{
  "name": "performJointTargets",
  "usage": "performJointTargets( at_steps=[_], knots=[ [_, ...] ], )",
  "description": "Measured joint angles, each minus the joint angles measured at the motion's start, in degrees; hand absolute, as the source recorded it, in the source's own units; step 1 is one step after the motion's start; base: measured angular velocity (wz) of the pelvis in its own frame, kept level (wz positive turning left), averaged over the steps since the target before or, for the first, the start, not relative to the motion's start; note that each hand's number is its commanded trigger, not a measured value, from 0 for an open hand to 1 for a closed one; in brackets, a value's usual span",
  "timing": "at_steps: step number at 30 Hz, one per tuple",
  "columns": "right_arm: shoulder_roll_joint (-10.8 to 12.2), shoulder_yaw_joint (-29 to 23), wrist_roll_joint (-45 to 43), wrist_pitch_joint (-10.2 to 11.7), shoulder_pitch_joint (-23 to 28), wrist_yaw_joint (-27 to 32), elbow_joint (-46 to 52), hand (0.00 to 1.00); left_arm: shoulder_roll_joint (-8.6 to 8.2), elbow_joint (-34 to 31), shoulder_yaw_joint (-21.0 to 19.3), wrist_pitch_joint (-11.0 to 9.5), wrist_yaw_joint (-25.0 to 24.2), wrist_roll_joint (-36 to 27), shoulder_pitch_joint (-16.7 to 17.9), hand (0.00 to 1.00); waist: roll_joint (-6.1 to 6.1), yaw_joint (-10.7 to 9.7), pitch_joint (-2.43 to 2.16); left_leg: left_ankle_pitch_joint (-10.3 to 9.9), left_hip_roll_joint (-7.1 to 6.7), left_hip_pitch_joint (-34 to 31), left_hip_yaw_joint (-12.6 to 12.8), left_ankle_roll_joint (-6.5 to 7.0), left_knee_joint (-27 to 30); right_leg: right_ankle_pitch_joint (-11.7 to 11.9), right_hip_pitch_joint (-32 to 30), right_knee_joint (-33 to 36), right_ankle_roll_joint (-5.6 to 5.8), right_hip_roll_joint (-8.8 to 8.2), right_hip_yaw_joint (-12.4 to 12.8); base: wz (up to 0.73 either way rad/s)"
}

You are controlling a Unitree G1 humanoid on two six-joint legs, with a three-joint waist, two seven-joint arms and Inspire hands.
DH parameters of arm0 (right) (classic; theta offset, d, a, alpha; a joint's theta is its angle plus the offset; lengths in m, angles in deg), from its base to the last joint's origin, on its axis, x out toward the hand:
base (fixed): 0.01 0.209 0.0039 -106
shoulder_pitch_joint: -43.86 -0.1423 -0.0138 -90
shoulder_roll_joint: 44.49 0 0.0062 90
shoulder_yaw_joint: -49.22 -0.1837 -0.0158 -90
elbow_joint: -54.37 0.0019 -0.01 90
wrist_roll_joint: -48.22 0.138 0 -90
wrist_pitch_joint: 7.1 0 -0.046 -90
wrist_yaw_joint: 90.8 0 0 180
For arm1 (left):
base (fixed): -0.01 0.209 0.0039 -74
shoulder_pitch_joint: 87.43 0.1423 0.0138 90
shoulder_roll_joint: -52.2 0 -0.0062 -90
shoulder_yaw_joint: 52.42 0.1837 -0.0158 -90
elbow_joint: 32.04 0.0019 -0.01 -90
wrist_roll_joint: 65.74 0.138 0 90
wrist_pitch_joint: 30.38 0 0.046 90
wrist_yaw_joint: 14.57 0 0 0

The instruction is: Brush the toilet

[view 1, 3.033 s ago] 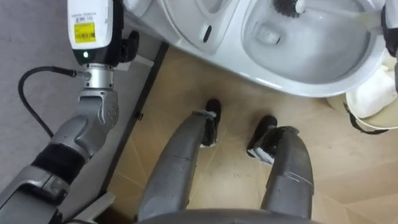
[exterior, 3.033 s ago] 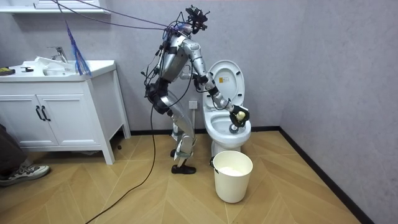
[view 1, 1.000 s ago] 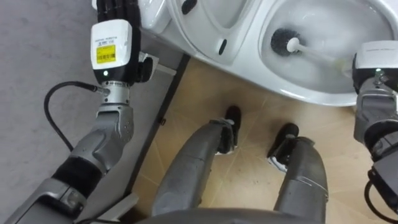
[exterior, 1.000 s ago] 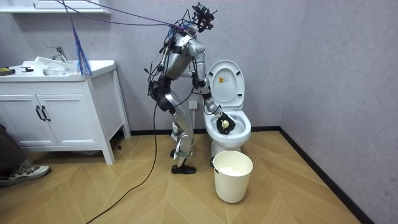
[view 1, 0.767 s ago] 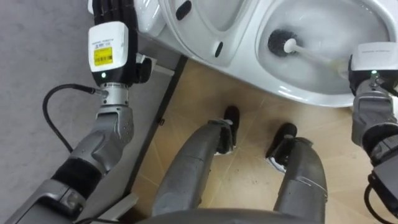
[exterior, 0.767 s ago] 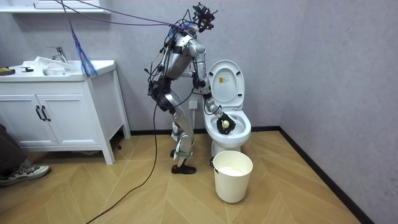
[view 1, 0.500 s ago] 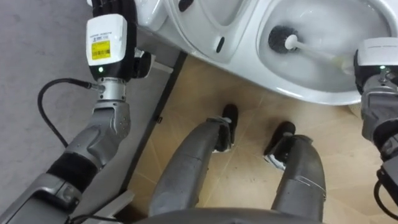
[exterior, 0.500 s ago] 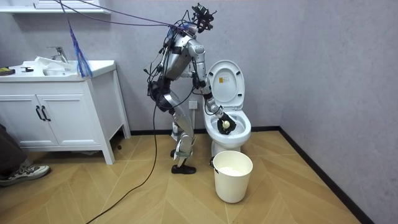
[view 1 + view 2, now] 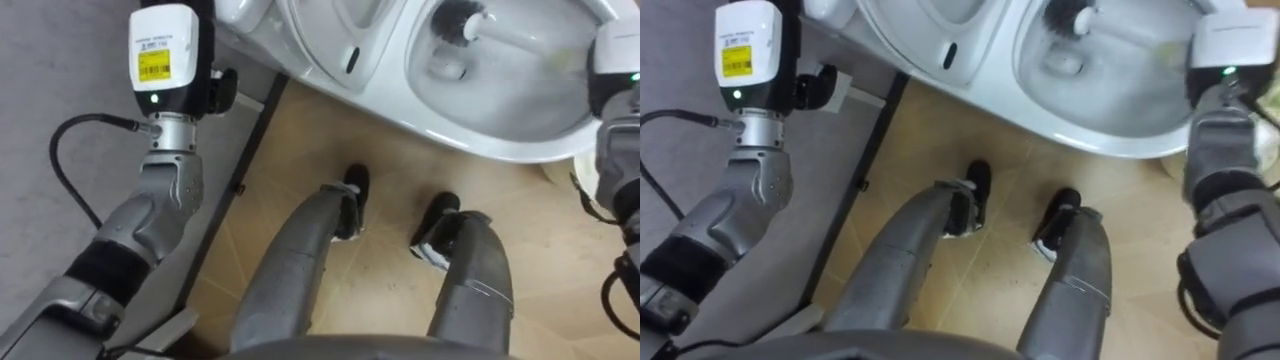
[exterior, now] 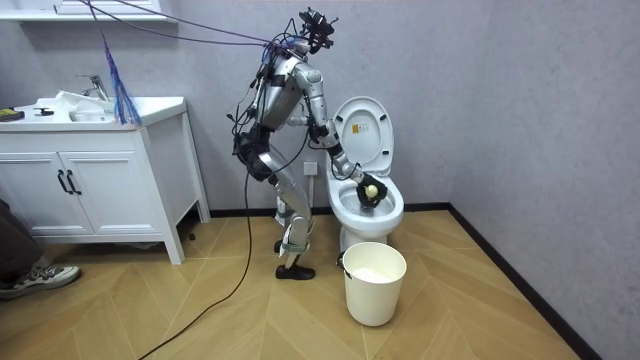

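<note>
Right hand (image 10: 368, 189): risen slightly over toilet bowl (image 9: 500, 145) since a second ago; apparently clamped on toilet brush (image 9: 458, 20), bristle head inside toilet bowl at 12 o'clock. Left hand (image 9: 204, 20): 11 o'clock, state cannot be told. Robot stands facing toilet.

The left hand (image 9: 168, 45) is cut off by the top edge above its wrist, and the brush (image 9: 456, 19) handle's end disappears behind the right hand (image 9: 617, 52), cropped likewise.

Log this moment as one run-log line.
right hand: grips toilet brush, head down in toilet bowl | left hand: raised beside toilet bowl | stance: standing at toilet bowl | nearby: white bucket
</note>
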Motion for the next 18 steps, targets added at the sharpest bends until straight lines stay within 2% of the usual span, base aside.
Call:
performJointTargets(
  at_steps=[1, 2, 3, 4, 5, 9, 11, 16, 18],
  knots=[
    [0.6, 0.0, 0.1, -1.1, 0.8, -0.6, 0.0, 1.00, -0.58, -0.1, 0.1, 0.0, 0.0, 0.2, 1.1, 0.00, 1.50, 0.2, -0.02, -0.1, 0.07, 0.5, -0.2, -0.01, -0.4, 0.2, 0.7, -0.9, 0.41, 0.36, 0.0, -0.19],
    [1.1, 0.0, 0.5, -2.3, 1.5, -0.8, 0.0, 1.00, -1.16, -0.4, 0.0, 0.0, -0.3, 0.7, 2.3, 0.00, 2.52, 0.4, -0.27, -0.1, 0.06, 0.9, 0.0, 0.00, -1.3, 0.6, 0.8, -1.6, 0.83, 0.65, 0.6, -0.18],
    [1.7, 0.0, 0.6, -2.9, 1.7, -0.9, 0.0, 1.00, -1.31, -0.6, -0.1, -0.1, -0.4, 0.9, 2.9, 0.00, 2.84, 0.5, -0.38, 0.0, 0.16, 1.2, 0.3, 0.04, -1.7, 0.9, 0.8, -2.0, 0.76, 0.84, 0.7, -0.19],
    [2.9, 0.0, 0.7, -4.6, 2.2, -0.5, 0.7, 1.00, -1.50, -0.8, -0.6, -0.1, -0.8, 1.7, 4.3, 0.00, 3.47, 0.4, -0.84, 0.1, 0.36, 1.5, 0.5, -0.02, -2.4, 1.3, 1.0, -2.8, 0.38, 1.07, 0.7, -0.13],
    [3.3, 0.0, 0.9, -5.3, 2.6, -1.6, 1.7, 1.00, -1.57, -0.8, -0.9, -0.2, -1.1, 1.7, 4.8, 0.00, 3.72, 0.2, -1.02, 0.4, 0.42, 2.1, 0.5, -0.26, -3.2, 1.5, 1.5, -3.4, 0.07, 1.27, 0.7, -0.07],
    [5.7, 0.0, 1.1, -6.1, 2.9, -3.1, 2.4, 1.00, -1.99, -0.6, -1.0, -0.6, -1.1, 1.6, 5.0, 0.00, 4.52, -0.7, -1.02, 0.8, 1.64, 3.6, 0.1, -1.09, -4.6, 2.0, 3.8, -6.1, -0.70, 2.95, -0.2, -0.01],
    [5.9, 0.0, 1.3, -6.4, 2.9, -3.2, 2.8, 1.00, -2.86, -0.6, -1.0, -1.7, -1.0, 1.8, 5.0, 0.00, 5.62, -0.8, -1.11, 0.8, 2.32, 4.1, -0.4, -1.57, -5.3, 2.5, 5.0, -7.9, -1.10, 3.93, -0.8, -0.04],
    [6.2, 0.0, 1.0, -6.4, 3.8, -3.1, 2.6, 1.00, -3.43, -0.1, -0.9, -2.6, -1.1, 2.0, 4.6, 0.00, 5.85, -1.1, -1.10, 1.0, 2.59, 5.9, -0.1, -1.97, -7.2, 2.6, 6.5, -9.2, -1.38, 4.15, -1.0, 0.00],
    [5.5, 0.2, 1.4, -5.9, 3.7, -2.8, 1.7, 1.00, -3.41, 0.1, -0.9, -2.7, -1.2, -0.3, 4.1, 0.00, 5.51, -1.1, -0.94, 1.0, 2.49, 6.3, 0.0, -2.00, -7.3, 2.2, 6.7, -9.0, -1.46, 3.70, -1.2, 0.03]
  ],
)
